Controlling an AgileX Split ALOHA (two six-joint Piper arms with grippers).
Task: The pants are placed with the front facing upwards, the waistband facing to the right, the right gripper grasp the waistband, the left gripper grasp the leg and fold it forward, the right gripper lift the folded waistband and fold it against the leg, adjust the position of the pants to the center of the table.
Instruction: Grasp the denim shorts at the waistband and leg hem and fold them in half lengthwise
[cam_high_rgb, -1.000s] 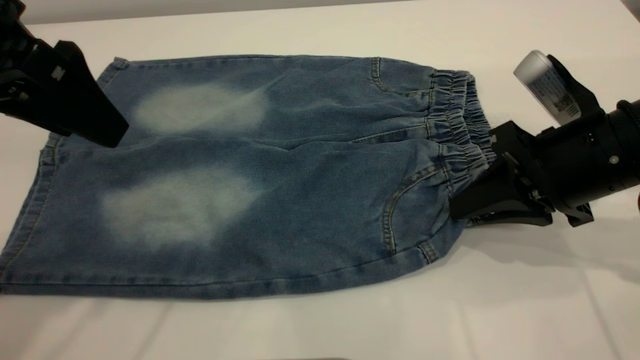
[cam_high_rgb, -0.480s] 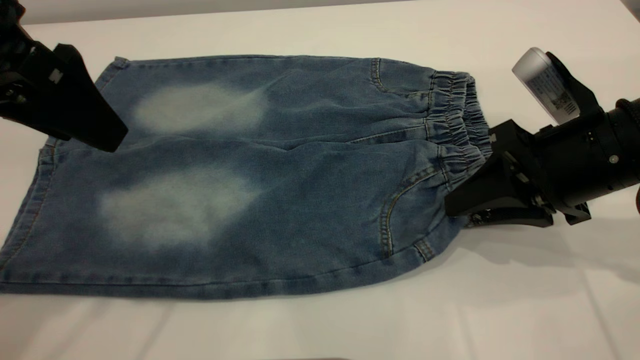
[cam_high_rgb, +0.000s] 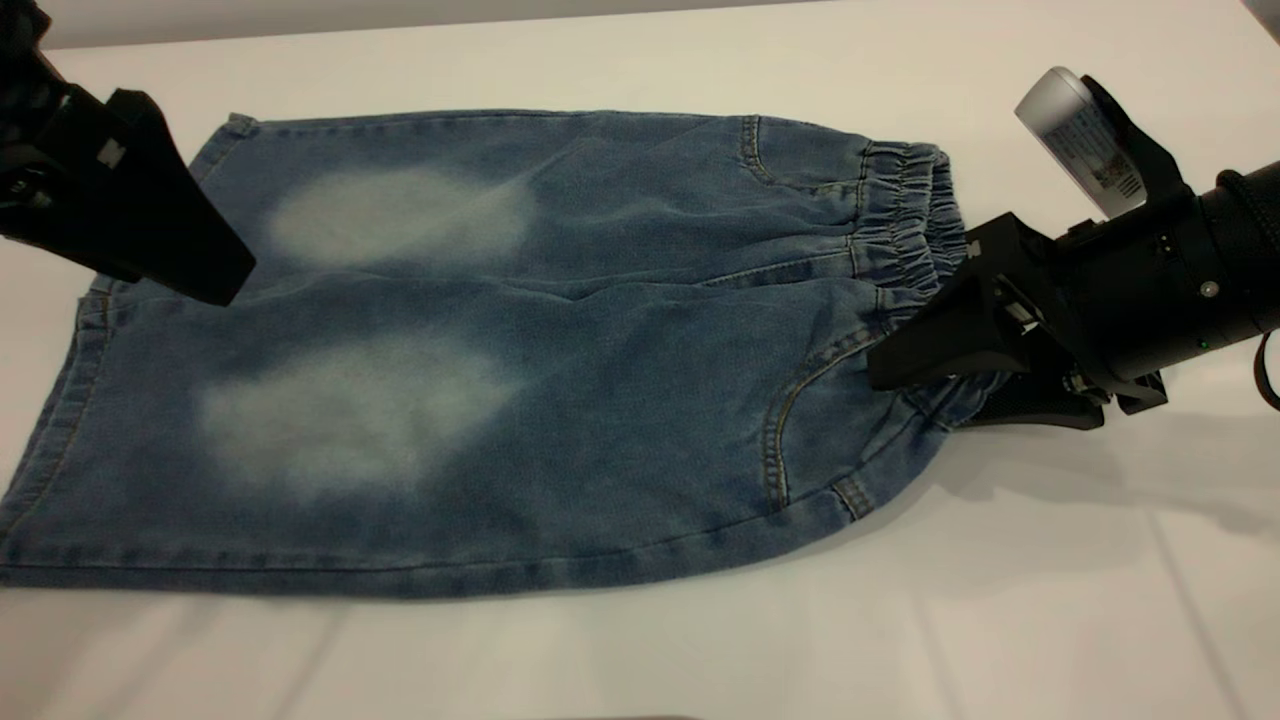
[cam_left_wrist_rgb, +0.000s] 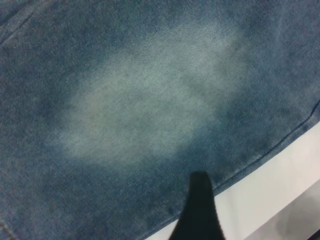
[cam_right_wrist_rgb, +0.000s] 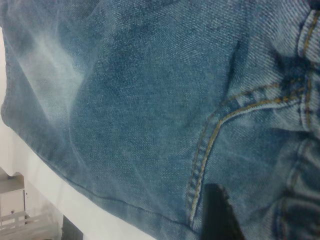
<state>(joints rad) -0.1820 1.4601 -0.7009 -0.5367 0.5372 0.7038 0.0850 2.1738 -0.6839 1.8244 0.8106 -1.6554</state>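
One pants (cam_high_rgb: 520, 350), two pale patches, one waistband (cam_high_rgb: 915, 235), two grippers: left gripper (cam_high_rgb: 215, 270), right gripper (cam_high_rgb: 900, 375), one table (cam_high_rgb: 640, 60).

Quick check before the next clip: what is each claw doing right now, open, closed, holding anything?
Left claw: over the pants at the leg end, open or shut cannot be told.
Right claw: closing on the waistband, near corner.

Soft, faded denim pants (cam_high_rgb: 520, 360) with tan stitching lie on the smooth matt table (cam_high_rgb: 1000, 620)
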